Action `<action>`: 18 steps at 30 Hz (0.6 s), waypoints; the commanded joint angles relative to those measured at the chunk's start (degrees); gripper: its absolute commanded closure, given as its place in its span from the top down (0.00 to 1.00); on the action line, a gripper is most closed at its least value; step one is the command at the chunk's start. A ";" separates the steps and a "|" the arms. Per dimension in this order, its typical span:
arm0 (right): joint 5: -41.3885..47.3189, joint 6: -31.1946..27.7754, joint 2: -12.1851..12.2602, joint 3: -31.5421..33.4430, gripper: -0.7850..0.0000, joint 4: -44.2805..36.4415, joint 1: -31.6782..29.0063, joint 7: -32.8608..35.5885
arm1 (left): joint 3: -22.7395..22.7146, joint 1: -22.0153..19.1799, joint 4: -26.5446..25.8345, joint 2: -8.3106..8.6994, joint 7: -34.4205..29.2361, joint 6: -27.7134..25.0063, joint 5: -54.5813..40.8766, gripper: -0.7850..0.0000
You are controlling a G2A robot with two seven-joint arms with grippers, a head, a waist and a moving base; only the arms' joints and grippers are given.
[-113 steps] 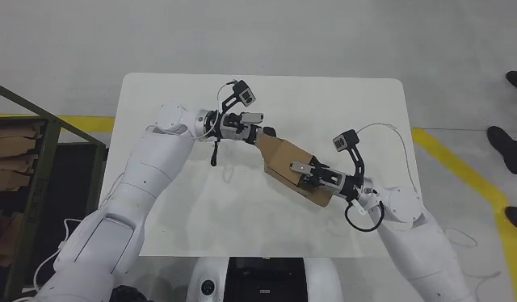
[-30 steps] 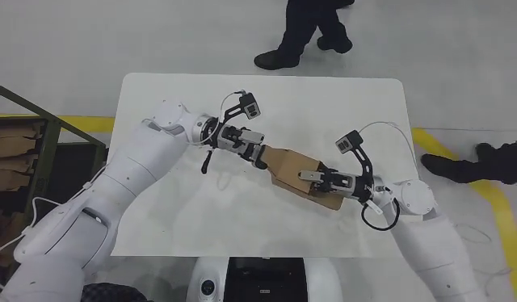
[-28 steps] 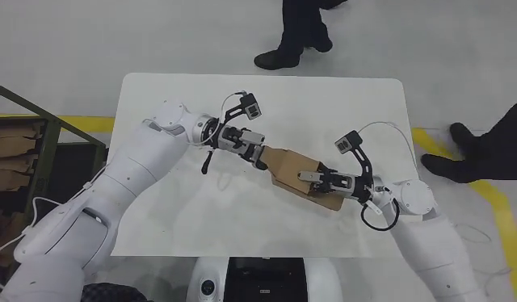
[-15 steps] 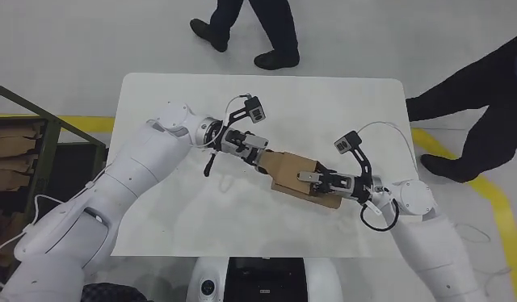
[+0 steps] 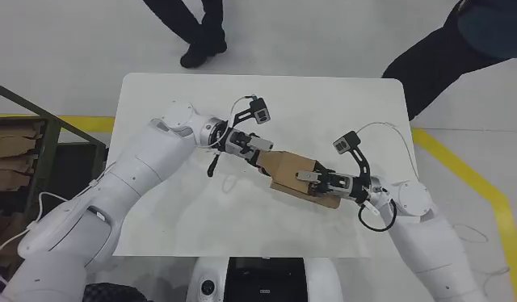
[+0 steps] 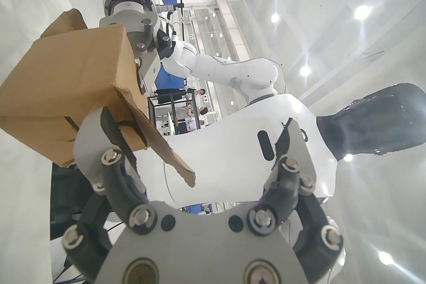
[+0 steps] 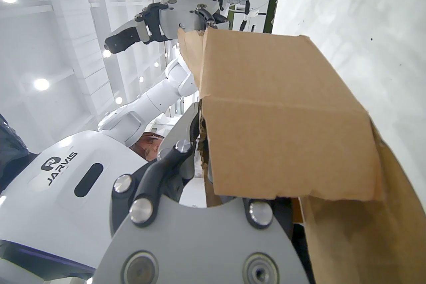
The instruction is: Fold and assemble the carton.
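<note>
You have the carton (image 5: 292, 175) lying just right of the table's (image 5: 347, 108) middle, with an arm at each end. Its body is opened out into a box shape, so I judge the first stage done.

The ends are not closed. At the end nearer the table's middle, a flap (image 6: 166, 148) juts loose. The left gripper (image 6: 196, 122) is spread wide there and grips nothing, with one finger (image 6: 109, 132) touching the carton beside that flap. The right gripper (image 5: 305, 178) sits at the end nearer the table's right edge. Whether it has hold of the carton I cannot tell.

In my judgement, what is left is to fold in and close the flaps at both ends.
</note>
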 commanded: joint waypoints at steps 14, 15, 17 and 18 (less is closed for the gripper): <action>0.06 -0.34 0.21 0.57 0.00 0.19 -0.43 -0.53 | -0.95 0.24 2.33 -0.27 0.00 0.00 5.52 1.00; 0.10 -0.40 0.23 0.61 0.00 0.12 -0.49 -0.53 | -1.05 0.22 2.54 -0.30 0.00 0.00 6.39 1.00; 0.14 -0.48 0.27 0.74 0.00 0.00 -0.59 -0.59 | -1.27 0.29 2.88 -0.39 0.29 -0.29 7.82 1.00; 0.11 -0.52 0.29 0.78 0.00 -0.09 -0.66 -0.59 | -1.34 0.28 3.07 -0.44 0.45 -0.45 8.66 1.00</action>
